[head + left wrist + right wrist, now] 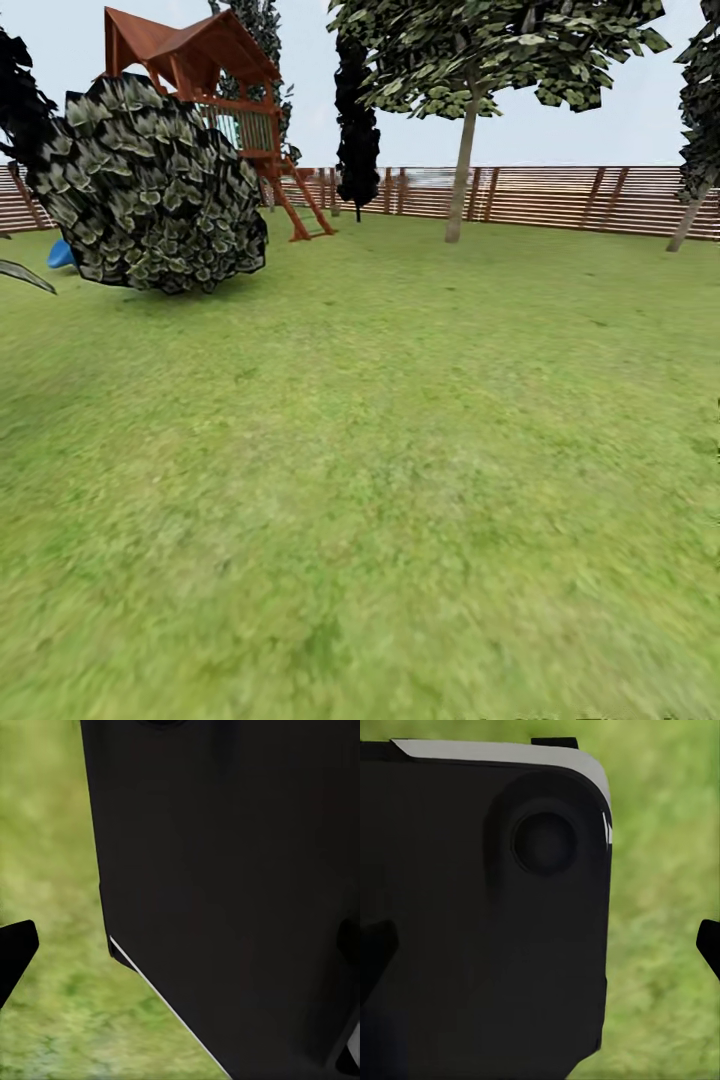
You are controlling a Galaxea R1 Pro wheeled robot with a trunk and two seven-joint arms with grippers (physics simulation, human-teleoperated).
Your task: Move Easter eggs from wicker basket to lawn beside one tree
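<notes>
You have no writing, label, brand, number or sign to read anywhere in these views. The wooden play structure (205,95), the slatted fence (560,198) and the lawn (380,470) carry no lettering, and the dark robot body panels close to your wrist cameras (232,885) (480,922) are plain and unmarked.

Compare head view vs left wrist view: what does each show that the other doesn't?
Head view: pale-trunked tree, slat fence, wooden play structure, a big leafy bush, a dark narrow tree, sky. Left wrist view: a black robot body panel close up and a dark fingertip. Both: the lawn.
</notes>
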